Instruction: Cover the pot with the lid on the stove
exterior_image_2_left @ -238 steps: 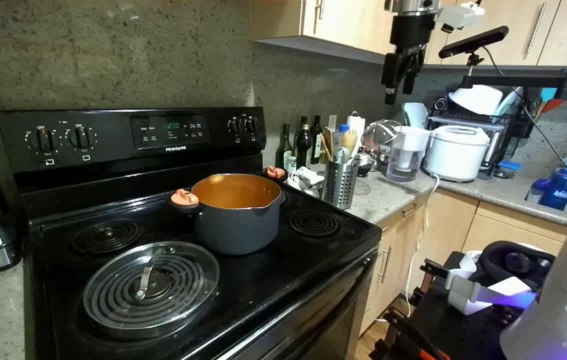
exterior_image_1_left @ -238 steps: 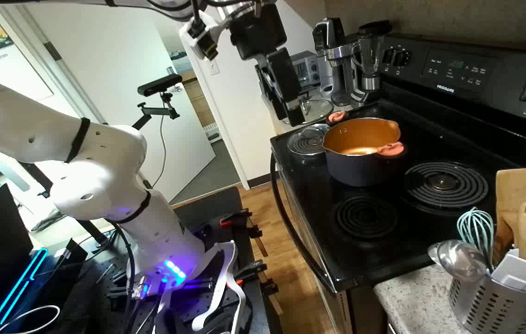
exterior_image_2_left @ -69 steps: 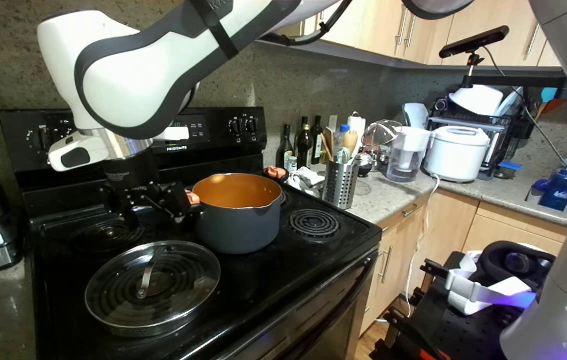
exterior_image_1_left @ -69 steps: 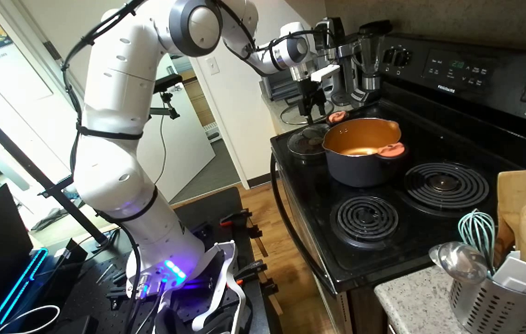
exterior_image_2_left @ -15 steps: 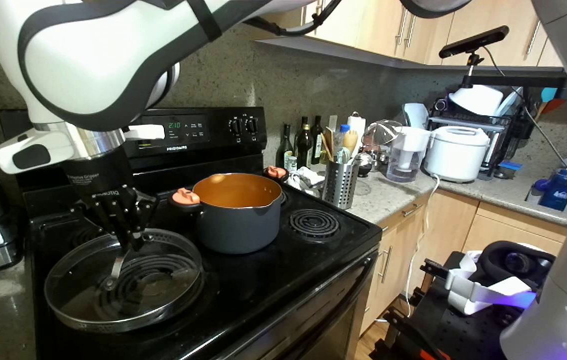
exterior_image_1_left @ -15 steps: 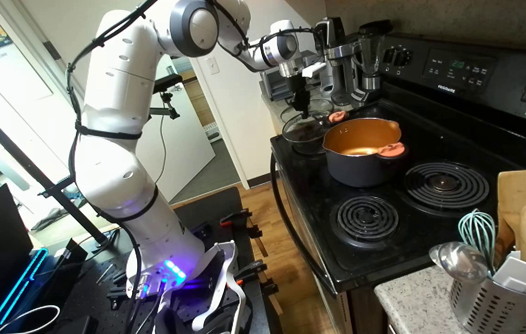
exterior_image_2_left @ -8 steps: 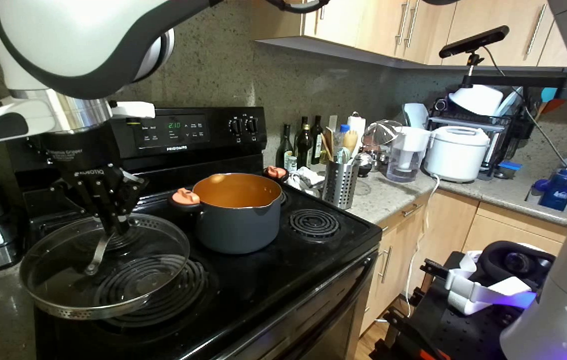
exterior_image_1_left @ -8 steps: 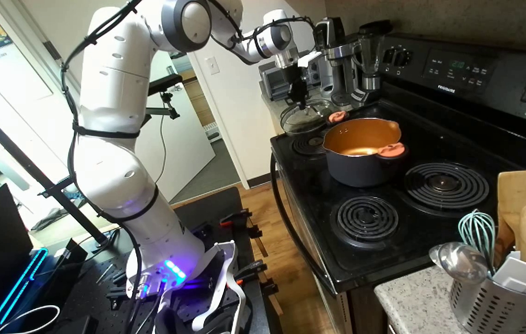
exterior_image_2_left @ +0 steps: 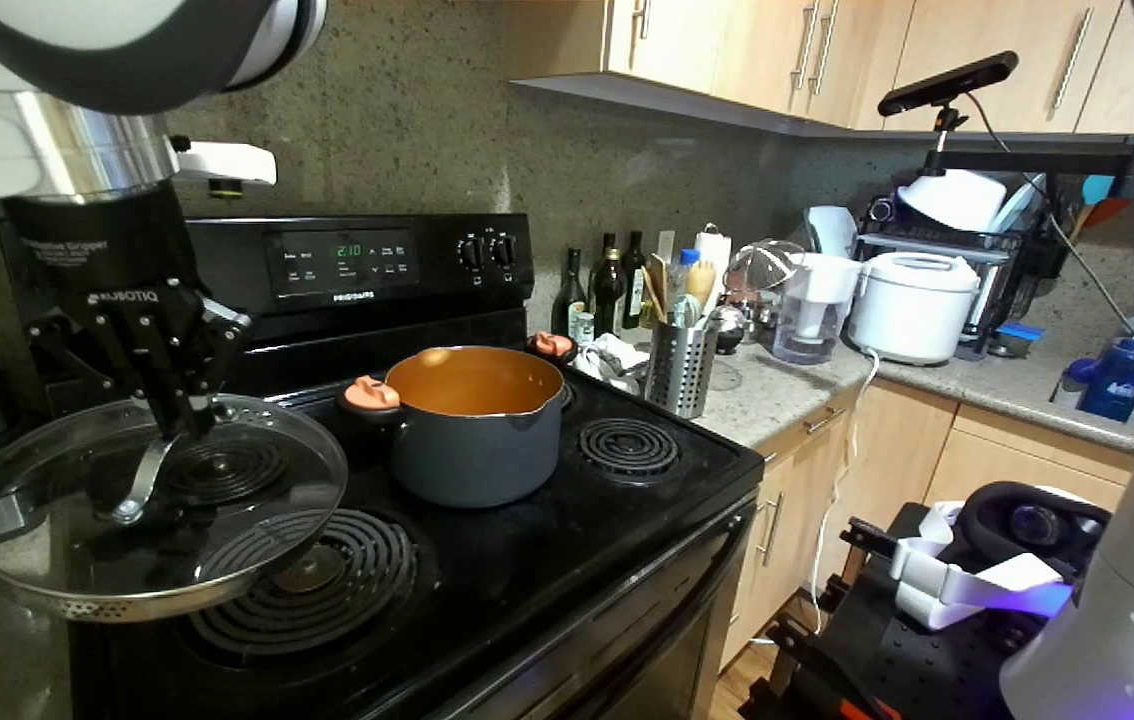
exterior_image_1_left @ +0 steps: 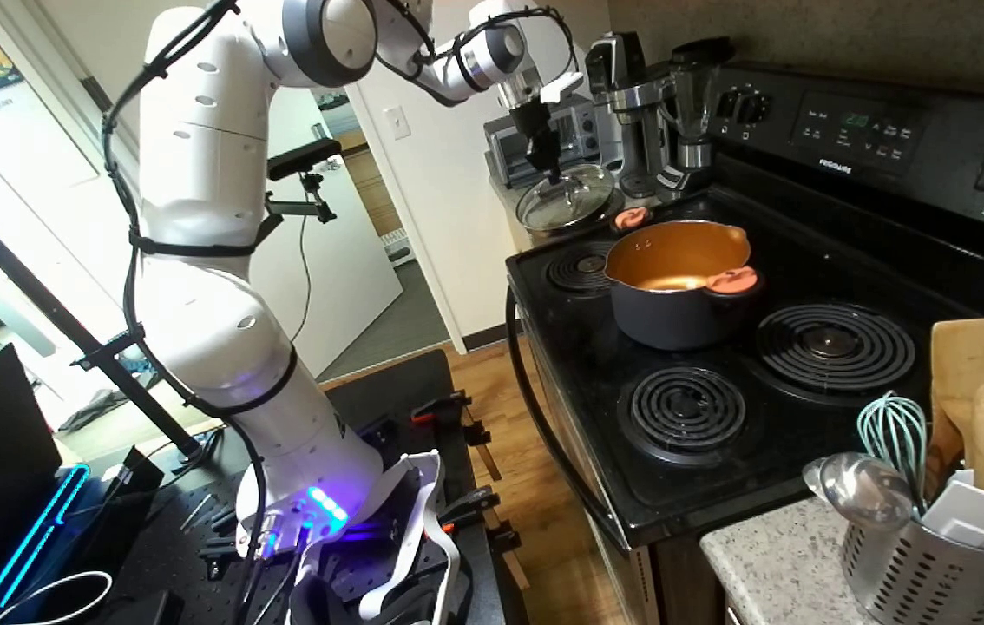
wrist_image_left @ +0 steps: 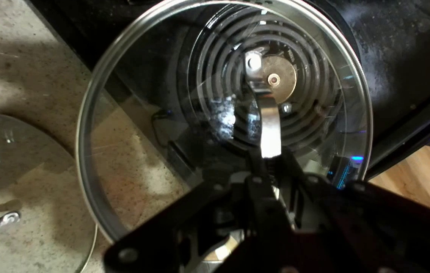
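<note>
My gripper [wrist_image_left: 268, 159] is shut on the curved metal strap handle [wrist_image_left: 270, 125] of the see-through glass lid [exterior_image_2_left: 77, 540]. The lid hangs in the air, slightly tilted, partly above the near coil burner and partly above the counter. In both exterior views the dark grey pot [exterior_image_2_left: 475, 450] stands uncovered on the stove [exterior_image_2_left: 527, 570], with its orange inside showing. The lid and gripper are beside the pot, apart from it, on the blender side. The fingers hide the near end of the handle in the wrist view.
Another glass lid [wrist_image_left: 29, 182] lies on the speckled counter [wrist_image_left: 14, 68] beside the stove. A blender [exterior_image_1_left: 692, 113] and a toaster oven [exterior_image_1_left: 574, 130] stand behind the held lid. The pot's orange-topped handle [exterior_image_2_left: 370, 393] sticks out towards the lid. A utensil holder [exterior_image_2_left: 682, 370] stands beyond the stove.
Some seconds ago the lid rested on the burner, with the gripper above the stove. Now the gripper grasps its handle. Over the last second the lid has risen and moved away from the pot.
</note>
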Tool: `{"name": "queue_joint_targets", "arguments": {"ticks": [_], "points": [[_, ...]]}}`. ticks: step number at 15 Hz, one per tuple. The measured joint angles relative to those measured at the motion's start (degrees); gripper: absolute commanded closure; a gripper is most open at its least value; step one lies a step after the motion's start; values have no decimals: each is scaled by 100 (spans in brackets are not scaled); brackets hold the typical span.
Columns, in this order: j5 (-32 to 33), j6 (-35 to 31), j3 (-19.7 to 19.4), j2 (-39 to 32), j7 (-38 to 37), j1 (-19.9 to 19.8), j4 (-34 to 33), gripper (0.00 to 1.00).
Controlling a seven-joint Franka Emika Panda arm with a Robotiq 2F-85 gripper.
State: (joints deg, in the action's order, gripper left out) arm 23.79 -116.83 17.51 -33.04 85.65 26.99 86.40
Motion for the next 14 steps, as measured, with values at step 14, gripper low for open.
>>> {"name": "queue_joint_targets", "arguments": {"ticks": [14], "points": [[-2,810,88,1543,-1090,106,472,96]]}}
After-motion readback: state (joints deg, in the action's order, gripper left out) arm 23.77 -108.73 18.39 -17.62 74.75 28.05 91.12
